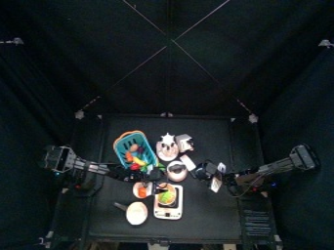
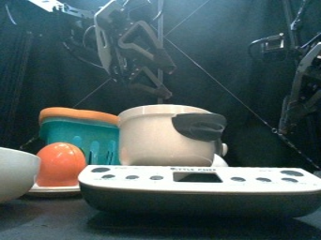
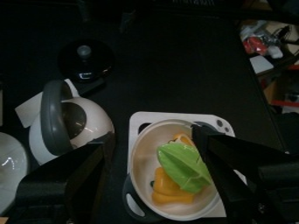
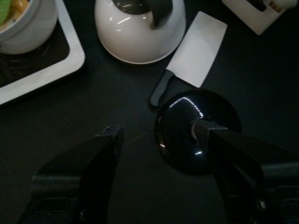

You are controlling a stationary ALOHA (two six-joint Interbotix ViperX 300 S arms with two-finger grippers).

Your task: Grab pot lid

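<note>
a small black table (image 1: 209, 210) in a curtained pen, crowded with kitchenware. a white toy cooktop fills the front view's foreground; on it, seen from the left wrist, sits a bowl (image 3: 146, 171) of green and orange food. beside the cooktop stands a white kettle (image 3: 76, 122) with a dark handle, and at the far left a teal basket (image 1: 131, 146).

the task's thing, a glossy black lid (image 4: 198, 131), lies flat on the table just beside the kettle, touching or overlapping a white-bladed cleaver (image 4: 201, 44). its knob shows in the left wrist view as a small stub at the dome's centre (image 3: 84, 54).

the right gripper (image 4: 158, 144) hangs above the lid, jaws spread nearly full and holding nothing, one over the dome and one beside its rim. the left gripper (image 3: 158, 162) hovers over the bowl, jaws also apart and empty.

judged from its sheen, the lid is stiff, light and slippery; the low rim offers little purchase, so the knob looks the surest hold, with a slip or scrape across the dome the likely risk.
</note>
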